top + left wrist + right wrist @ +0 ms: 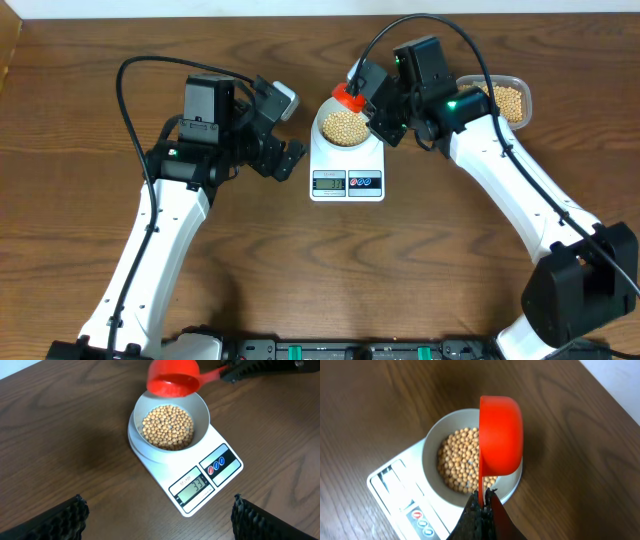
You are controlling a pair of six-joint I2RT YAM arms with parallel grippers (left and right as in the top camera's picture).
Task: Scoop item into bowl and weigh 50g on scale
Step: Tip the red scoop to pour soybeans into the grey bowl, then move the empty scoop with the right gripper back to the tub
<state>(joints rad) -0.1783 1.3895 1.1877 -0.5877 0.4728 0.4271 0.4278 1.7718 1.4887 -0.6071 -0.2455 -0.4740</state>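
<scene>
The white scale (346, 182) stands mid-table with the pale bowl (345, 146) on it, partly filled with tan beans (342, 124). My right gripper (366, 93) is shut on the thin handle of a red scoop (347, 97), which is tipped on its side over the bowl's far rim. In the right wrist view the scoop (501, 435) hangs over the beans (460, 460), with the gripper (483, 497) clamped on its handle. My left gripper (288, 128) is open and empty, left of the scale. Its view shows the bowl (200, 407), scale (200, 485) and scoop (172, 377).
A clear plastic tub (505, 100) holding more beans sits at the back right, behind my right arm. The scale's buttons and LCD face the table's front edge. Bare wooden tabletop lies left of and in front of the scale.
</scene>
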